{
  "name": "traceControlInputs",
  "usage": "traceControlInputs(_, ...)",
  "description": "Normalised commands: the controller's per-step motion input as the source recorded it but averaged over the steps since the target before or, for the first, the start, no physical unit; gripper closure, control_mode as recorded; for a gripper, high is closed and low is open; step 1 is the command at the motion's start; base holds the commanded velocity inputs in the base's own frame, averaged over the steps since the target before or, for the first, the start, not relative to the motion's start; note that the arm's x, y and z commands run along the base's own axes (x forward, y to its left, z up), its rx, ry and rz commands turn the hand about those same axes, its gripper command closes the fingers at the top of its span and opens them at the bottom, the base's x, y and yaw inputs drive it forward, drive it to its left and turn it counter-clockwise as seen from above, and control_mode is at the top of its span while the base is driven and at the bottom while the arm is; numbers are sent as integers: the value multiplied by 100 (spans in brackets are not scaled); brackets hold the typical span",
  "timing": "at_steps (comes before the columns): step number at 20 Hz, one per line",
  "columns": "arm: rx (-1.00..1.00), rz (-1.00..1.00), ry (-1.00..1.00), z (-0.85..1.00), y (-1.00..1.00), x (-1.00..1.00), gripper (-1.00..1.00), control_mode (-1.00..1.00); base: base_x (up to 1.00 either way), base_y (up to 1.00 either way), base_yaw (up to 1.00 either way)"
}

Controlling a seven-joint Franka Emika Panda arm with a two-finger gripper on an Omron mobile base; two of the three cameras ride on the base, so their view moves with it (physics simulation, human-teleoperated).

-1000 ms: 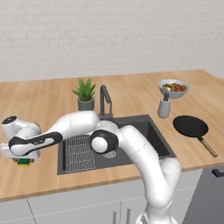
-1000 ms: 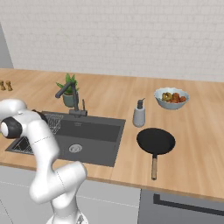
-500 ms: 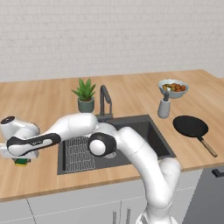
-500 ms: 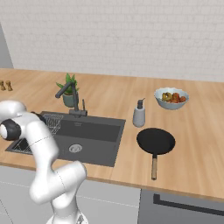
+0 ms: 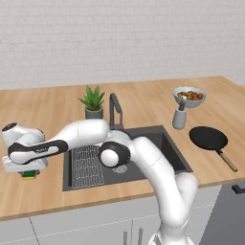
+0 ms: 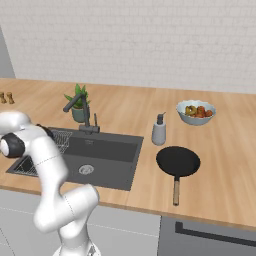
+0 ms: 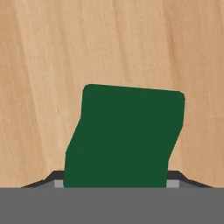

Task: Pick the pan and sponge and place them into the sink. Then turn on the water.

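Green scrub face of the sponge (image 7: 124,138) looms close in the hand view, just lifted off the wooden counter (image 5: 43,110) left of the sink (image 5: 165,148); the gripper (image 5: 28,168) sits low over it, fingers closed in at its sides, gripping it as far as I can tell; the pan (image 5: 209,139) rests on the counter right of the sink, near the soap dispenser (image 5: 179,117).

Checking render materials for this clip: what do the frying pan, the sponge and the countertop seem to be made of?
The round black frying pan looks like matte dark metal, with a pale wooden-looking handle. The small yellow and green sponge shows a flat dark green scrub face, probably fibre; its yellow body, likely foam, peeks out under the hand. The light wooden countertop shows plank grain lines, with a satin look.
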Motion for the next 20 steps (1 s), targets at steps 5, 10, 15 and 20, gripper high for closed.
traceControlInputs(5, 1, 17, -1, 6, -100, -58, 100, -100, 0, 0, 0)
traceControlInputs(10, 9, 18, -1, 34, -100, -60, 100, -100, 0, 0, 0)
traceControlInputs(15, 12, 13, 4, 56, -100, -20, 100, -100, 0, 0, 0)
traceControlInputs(20, 15, 8, 14, 64, -100, -8, 100, -100, 0, 0, 0)
